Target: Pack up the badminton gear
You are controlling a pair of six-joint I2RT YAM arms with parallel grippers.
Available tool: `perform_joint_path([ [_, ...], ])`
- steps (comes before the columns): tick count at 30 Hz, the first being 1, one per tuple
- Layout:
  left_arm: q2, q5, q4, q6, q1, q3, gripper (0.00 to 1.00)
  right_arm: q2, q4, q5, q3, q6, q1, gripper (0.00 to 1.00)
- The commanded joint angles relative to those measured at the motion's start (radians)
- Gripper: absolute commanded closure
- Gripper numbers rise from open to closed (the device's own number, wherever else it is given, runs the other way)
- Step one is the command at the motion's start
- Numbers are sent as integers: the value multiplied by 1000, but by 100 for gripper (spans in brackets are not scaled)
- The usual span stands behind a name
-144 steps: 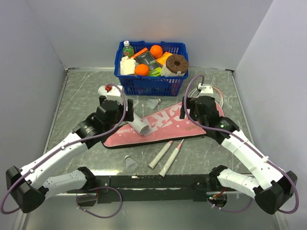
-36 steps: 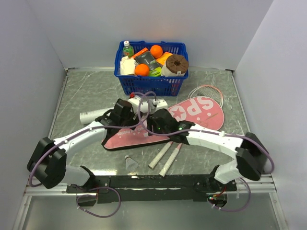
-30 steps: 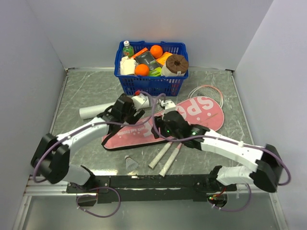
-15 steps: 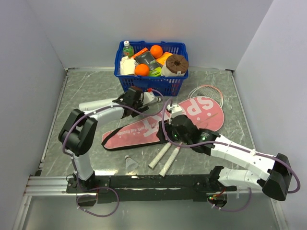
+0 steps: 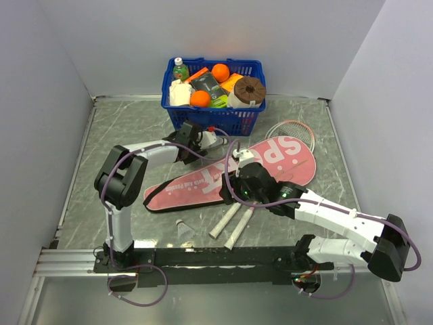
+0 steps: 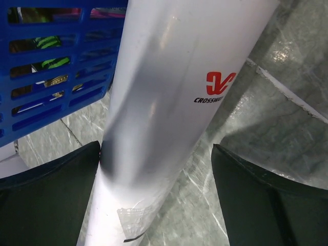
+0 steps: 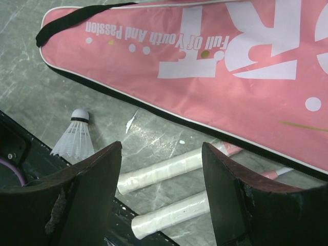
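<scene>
The long white tube [image 6: 164, 87] fills the left wrist view and runs between the fingers of my open left gripper [image 6: 156, 147]. The left finger touches it and the right finger stands apart. From above, my left gripper [image 5: 201, 139] is beside the basket, with the tube hidden under the arm. The pink "SPORT" cover [image 5: 270, 159] lies flat mid-table. My right gripper [image 7: 161, 145] hangs open above two white racket handles [image 7: 169, 166], at the cover's near edge [image 5: 238, 195]. The racket heads [image 5: 292, 130] stick out behind the cover. One shuttlecock [image 7: 74, 136] lies near the front, another [image 5: 217, 141] by the basket.
A blue basket [image 5: 213, 120] of groceries stands at the back middle, right behind my left gripper. The black rail [image 5: 216, 256] with both arm bases runs along the near edge. Grey walls close off the left, back and right sides.
My left arm has lowered its gripper beside the basket, astride the tube. My right gripper has slid along the cover toward the racket handles.
</scene>
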Motion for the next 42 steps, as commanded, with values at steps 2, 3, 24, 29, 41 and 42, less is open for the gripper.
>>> perform_joint_path([
  [2, 28, 34, -28, 38, 10, 51, 6, -4, 31, -12, 8, 4, -2, 29],
  [3, 43, 33, -36, 43, 12, 62, 6, -4, 32, -13, 6, 4, -3, 29],
  [24, 48, -40, -100, 37, -31, 71, 71, -76, 8, -24, -37, 19, -5, 29],
  [29, -105, -122, -120, 20, -80, 6, 84, -99, -57, -29, 14, 10, -3, 29],
  [41, -463, -40, -322, -265, -247, -97, 99, -312, -301, -85, 147, -48, -3, 29],
  [42, -481, -37, -329, -284, -266, -110, 99, -326, -311, -87, 158, -50, -3, 29],
])
